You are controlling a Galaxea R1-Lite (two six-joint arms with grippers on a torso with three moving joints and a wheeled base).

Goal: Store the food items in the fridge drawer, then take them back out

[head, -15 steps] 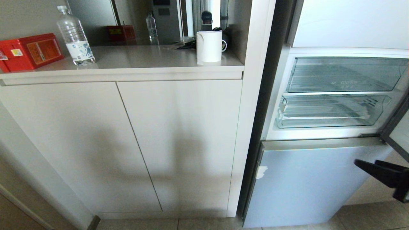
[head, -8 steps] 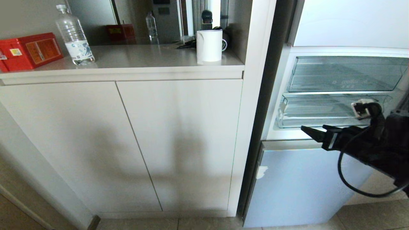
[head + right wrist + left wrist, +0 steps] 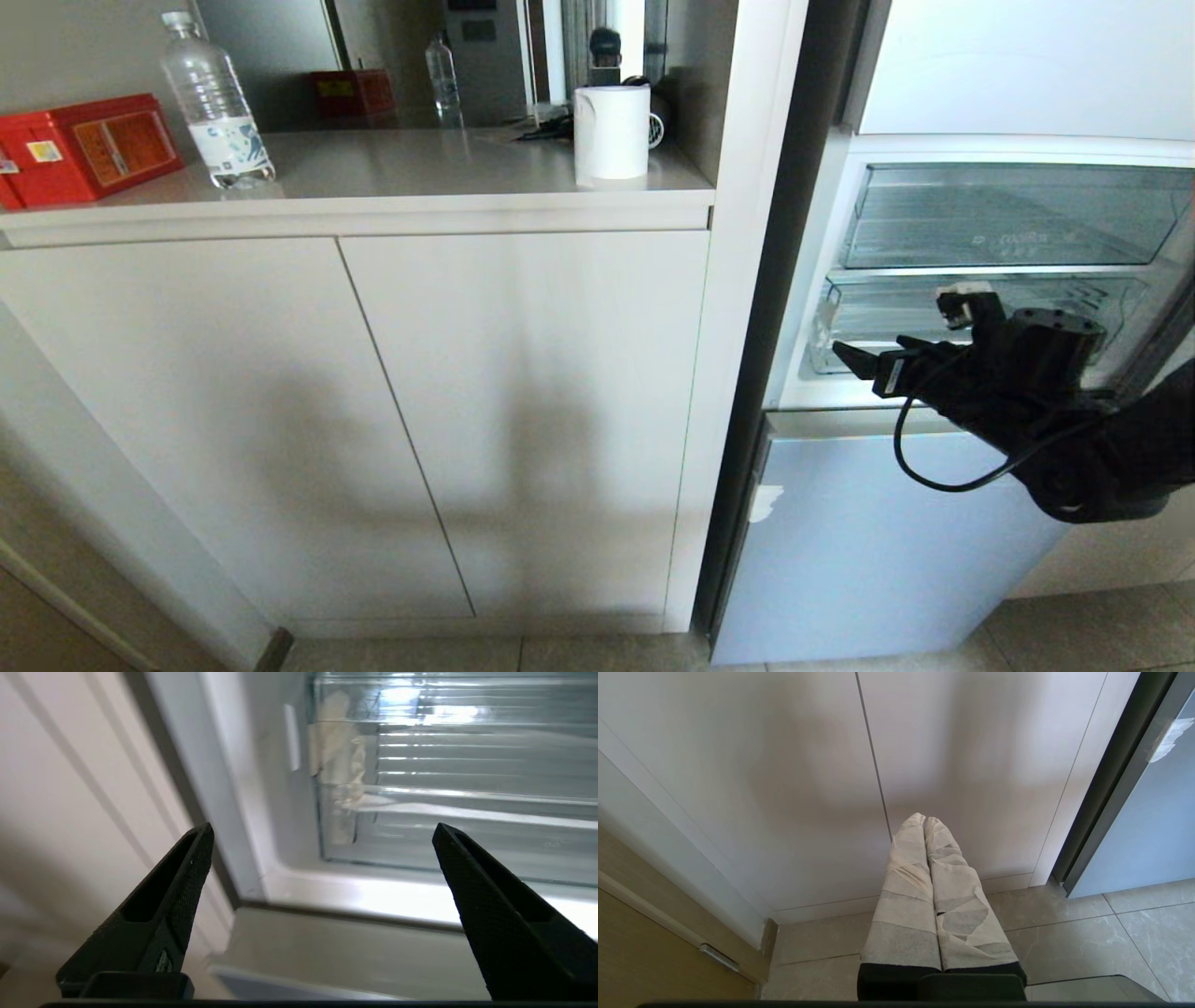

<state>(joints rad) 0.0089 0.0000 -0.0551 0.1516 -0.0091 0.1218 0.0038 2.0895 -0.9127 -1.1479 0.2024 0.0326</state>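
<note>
right claw (image 3: 322,833), spread wide, before the fridge drawer (image 3: 467,812) with a pale item inside.

No text reads clearly anywhere. The red box (image 3: 84,147) at the far left of the counter carries an orange panel and a small yellow sticker, both with print too small to make out. The water bottle (image 3: 215,103) just right of it wears a white label with blue marks, perhaps a logo, not legible. The clear bin (image 3: 1013,217) in the upper part of the open fridge has a faint line of embossed characters on its front, possibly a word, but the letters cannot be told apart. The fridge drawer (image 3: 448,784) below it shows ribs and a whitish scuff, no lettering
</note>
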